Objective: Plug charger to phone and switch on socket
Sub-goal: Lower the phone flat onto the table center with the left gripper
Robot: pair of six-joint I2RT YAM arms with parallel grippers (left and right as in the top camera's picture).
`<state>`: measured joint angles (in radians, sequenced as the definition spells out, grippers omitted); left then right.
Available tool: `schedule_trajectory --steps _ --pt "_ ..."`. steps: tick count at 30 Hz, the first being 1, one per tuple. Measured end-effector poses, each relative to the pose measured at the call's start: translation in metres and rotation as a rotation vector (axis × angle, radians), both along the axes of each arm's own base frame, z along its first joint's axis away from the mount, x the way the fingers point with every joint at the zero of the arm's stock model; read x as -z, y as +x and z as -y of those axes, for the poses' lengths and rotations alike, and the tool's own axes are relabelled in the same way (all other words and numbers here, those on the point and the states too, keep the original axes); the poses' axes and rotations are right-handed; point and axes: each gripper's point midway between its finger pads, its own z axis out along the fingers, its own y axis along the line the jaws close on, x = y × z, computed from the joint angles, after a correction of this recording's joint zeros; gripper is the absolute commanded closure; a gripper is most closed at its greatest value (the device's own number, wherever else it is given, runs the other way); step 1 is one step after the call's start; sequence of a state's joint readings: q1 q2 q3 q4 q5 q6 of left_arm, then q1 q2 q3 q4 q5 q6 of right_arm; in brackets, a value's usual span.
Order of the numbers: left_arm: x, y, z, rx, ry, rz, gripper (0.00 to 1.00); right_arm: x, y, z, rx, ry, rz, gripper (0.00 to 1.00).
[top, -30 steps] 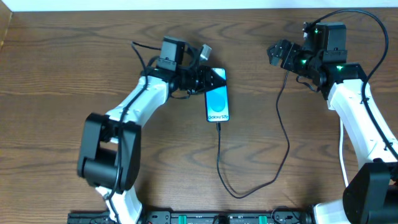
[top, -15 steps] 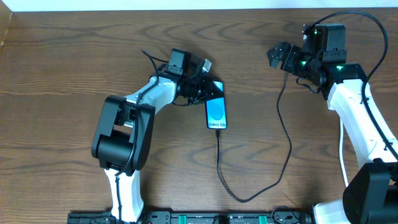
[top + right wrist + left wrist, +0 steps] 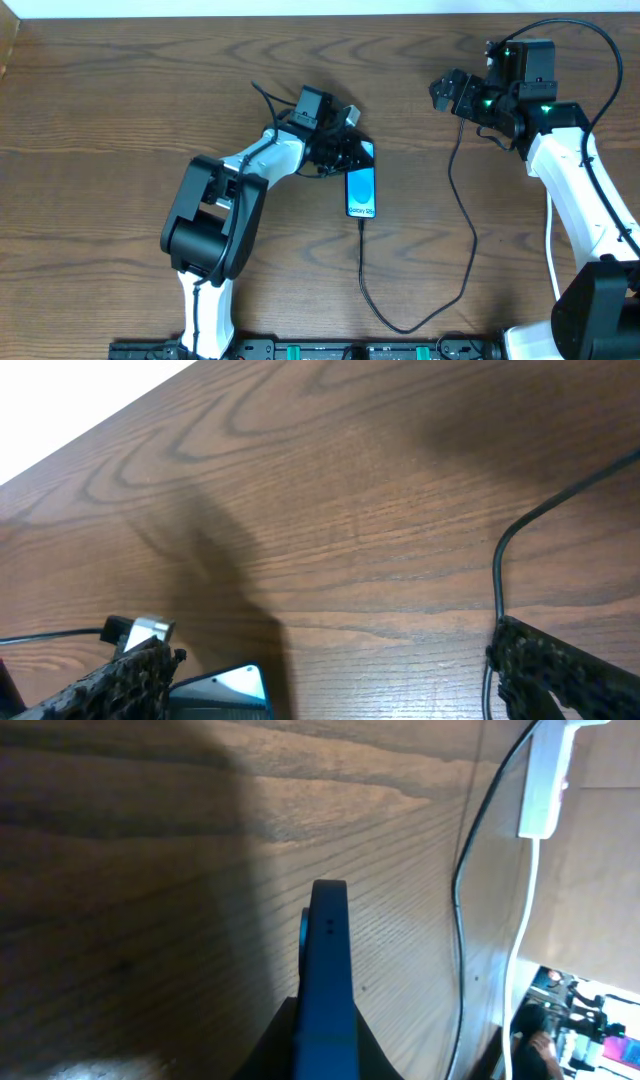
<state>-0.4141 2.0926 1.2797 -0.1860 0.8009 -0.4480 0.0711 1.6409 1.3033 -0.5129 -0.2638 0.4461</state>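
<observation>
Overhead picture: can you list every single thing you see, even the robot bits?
table: one, brown wood, under everything
phone: one, black edge with blue screen, middle of the table
charger: one, thin black cable, looping from the phone's lower end around towards the right gripper
socket: one, white, seen at the top right of the left wrist view
left gripper: one, black, gripping the phone's top end
right gripper: one, black, open, at the far right of the table
arms: two, white and black, one on each side

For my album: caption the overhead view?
Left pincer holds the phone, charger cable meeting its lower end.
</observation>
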Motion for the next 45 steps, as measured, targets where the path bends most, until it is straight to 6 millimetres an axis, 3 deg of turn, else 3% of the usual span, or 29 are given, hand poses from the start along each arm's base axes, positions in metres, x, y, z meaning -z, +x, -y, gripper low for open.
schedule_trajectory --steps 16,20,24,29,33,41,45 --pt "0.008 0.007 -0.006 -0.045 0.066 0.016 0.91 0.001 -0.001 0.0 0.0 0.0 -0.003 0.01" --pt "0.009 0.008 -0.007 -0.053 0.075 0.018 0.83 0.001 -0.001 0.0 0.0 -0.001 -0.004 0.01" --pt "0.01 0.009 -0.008 -0.059 0.084 0.022 0.83 0.001 -0.001 0.0 0.0 -0.001 -0.004 0.01" --pt "0.011 0.01 -0.009 -0.062 0.089 0.024 0.73 0.001 -0.001 0.0 -0.002 -0.002 -0.003 0.01" --pt "0.011 0.01 -0.009 -0.062 0.089 0.024 0.71 0.001 -0.001 0.0 -0.002 -0.002 -0.003 0.01" --pt "0.011 0.01 -0.009 -0.062 0.09 0.024 0.57 0.001 -0.001 0.0 -0.003 -0.002 -0.003 0.01" --pt "0.012 0.01 -0.01 -0.067 0.099 0.026 0.56 0.001 -0.001 0.0 -0.003 -0.002 -0.003 0.01"
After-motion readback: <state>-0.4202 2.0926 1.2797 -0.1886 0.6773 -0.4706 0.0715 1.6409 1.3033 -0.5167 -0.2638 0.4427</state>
